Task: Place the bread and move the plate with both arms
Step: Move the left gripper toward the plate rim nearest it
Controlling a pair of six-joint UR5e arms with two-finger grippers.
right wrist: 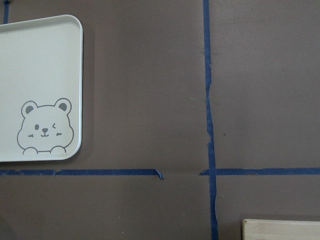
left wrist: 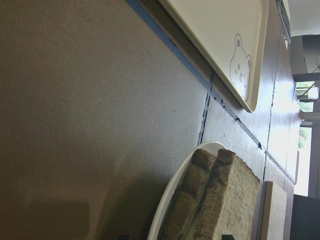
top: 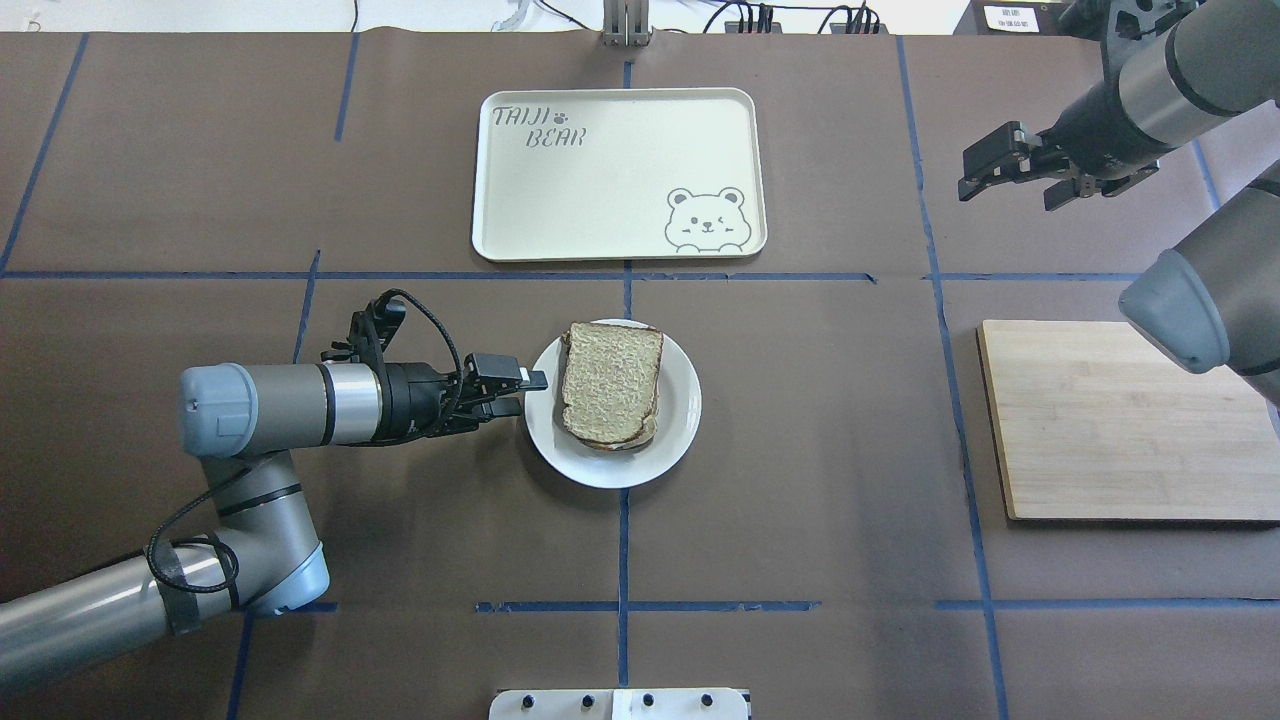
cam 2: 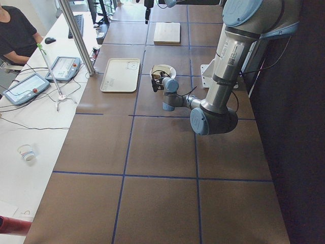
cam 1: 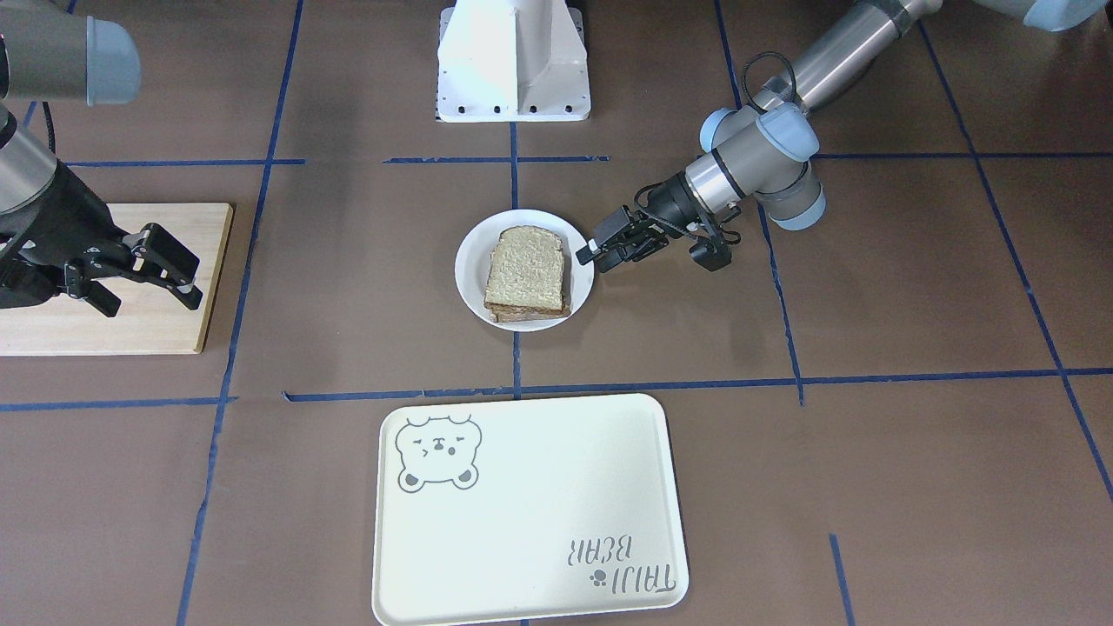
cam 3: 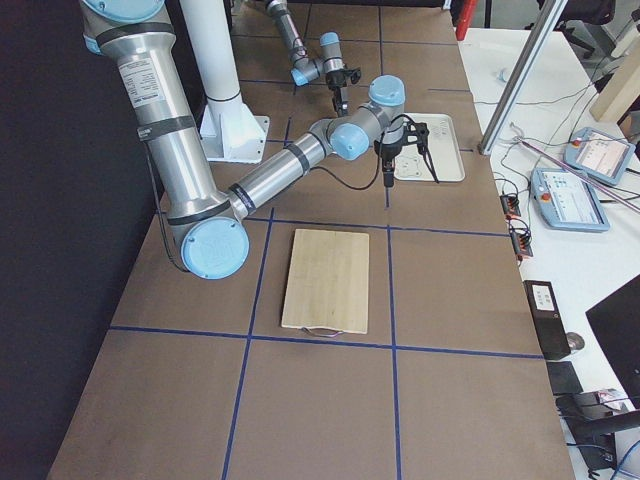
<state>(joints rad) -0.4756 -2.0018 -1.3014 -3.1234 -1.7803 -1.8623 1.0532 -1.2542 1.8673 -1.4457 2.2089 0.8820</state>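
The bread (cam 1: 526,269) lies on top of another slice on the small white plate (cam 1: 469,269) at the table's middle. It also shows in the overhead view (top: 612,380) on the plate (top: 680,410). My left gripper (top: 528,393) is low at the plate's left rim, open, with its tips right at the rim edge. It shows in the front view (cam 1: 593,256) too. The left wrist view shows the plate rim (left wrist: 170,200) and the stacked bread (left wrist: 230,200) close ahead. My right gripper (top: 975,172) is open and empty, raised far from the plate, over the wooden board in the front view (cam 1: 152,300).
A cream bear tray (top: 600,190) lies beyond the plate, also in the right wrist view (right wrist: 35,75). A wooden board (top: 1120,420) lies on the right side. The white base pedestal (cam 1: 513,61) stands at the robot's edge. Blue tape lines cross the brown table.
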